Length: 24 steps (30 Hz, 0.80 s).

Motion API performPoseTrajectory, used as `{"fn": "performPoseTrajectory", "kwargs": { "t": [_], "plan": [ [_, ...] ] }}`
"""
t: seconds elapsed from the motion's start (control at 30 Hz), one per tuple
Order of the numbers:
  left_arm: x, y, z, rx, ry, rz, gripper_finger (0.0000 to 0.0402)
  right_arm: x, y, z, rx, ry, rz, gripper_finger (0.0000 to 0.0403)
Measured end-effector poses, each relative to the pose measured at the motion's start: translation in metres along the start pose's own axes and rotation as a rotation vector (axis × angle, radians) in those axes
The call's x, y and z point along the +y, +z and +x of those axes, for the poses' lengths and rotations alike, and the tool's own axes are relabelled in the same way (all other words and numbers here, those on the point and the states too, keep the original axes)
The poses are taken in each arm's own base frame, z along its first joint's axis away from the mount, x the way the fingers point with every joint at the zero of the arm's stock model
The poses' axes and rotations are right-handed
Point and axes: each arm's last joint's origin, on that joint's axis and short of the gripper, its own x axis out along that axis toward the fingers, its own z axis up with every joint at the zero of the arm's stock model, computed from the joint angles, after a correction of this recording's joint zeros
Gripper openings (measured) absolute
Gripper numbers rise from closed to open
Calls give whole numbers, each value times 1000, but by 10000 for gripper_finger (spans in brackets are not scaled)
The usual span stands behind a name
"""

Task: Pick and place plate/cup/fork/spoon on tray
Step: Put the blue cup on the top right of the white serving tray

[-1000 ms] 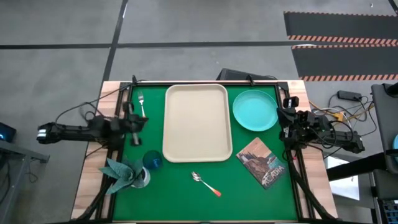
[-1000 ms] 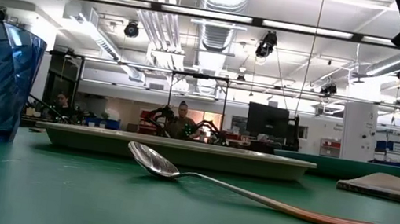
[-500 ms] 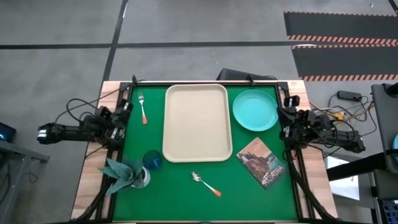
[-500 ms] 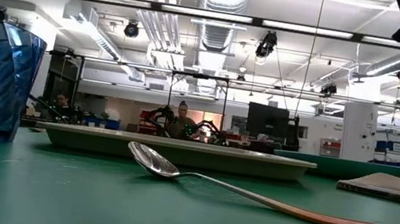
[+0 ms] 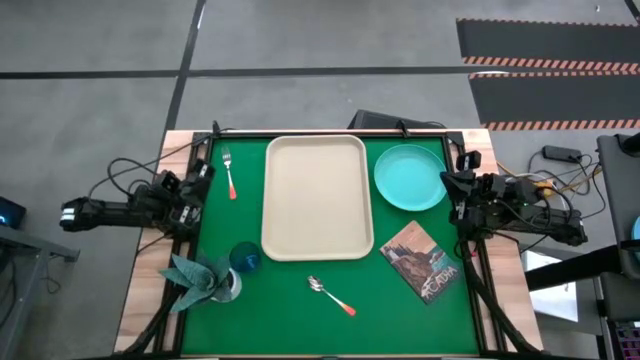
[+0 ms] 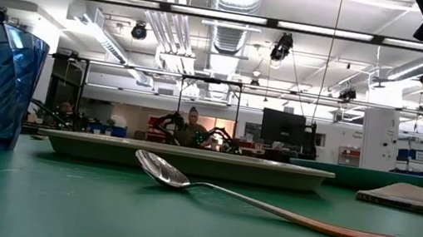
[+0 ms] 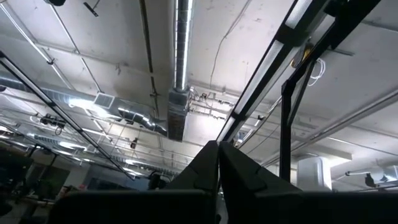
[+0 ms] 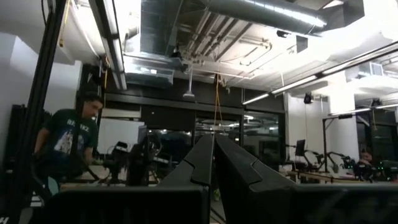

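The beige tray [image 5: 315, 197] lies in the middle of the green mat. The turquoise plate [image 5: 410, 177] lies flat to its right. The fork [image 5: 229, 172] lies left of the tray, and the dark-blue cup [image 5: 245, 257] stands near the tray's near left corner. The spoon [image 5: 331, 294] lies in front of the tray, bowl up [image 6: 162, 170]. My left gripper [image 5: 200, 180] is shut and empty at the table's left edge, left of the fork. My right gripper [image 5: 452, 188] is shut and empty at the right edge, beside the plate.
A brown picture-covered book [image 5: 423, 260] lies right of the tray's near end. A pale pot with a teal-leaved plant stands at the near left, beside the cup. A person [image 8: 65, 140] stands in the room beyond the table.
My left gripper has drawn back from beside the fork toward the table's left edge, and the fork's red handle now shows in full. The fork, the plate and the other things have stayed where they were.
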Motion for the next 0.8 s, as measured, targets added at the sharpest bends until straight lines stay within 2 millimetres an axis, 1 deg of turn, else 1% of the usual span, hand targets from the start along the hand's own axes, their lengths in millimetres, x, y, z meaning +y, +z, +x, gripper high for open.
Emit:
{"fn": "performPoseTrajectory", "kwargs": {
  "t": [0.2,0.33,0.47,0.63,0.8],
  "plan": [
    [0,-3,18,83,47,-41,0,0,-1,0,7,1,0,9],
    [3,-9,37,193,154,-83,0,0,-4,0,37,5,-4,9],
    [2,-9,58,279,215,-145,0,1,-7,0,74,10,-31,9],
    [1,-11,85,462,311,-195,0,0,-8,0,87,-35,-40,9],
    [1,-15,106,690,495,-251,0,0,-9,0,94,-38,-44,9]
  ]
}}
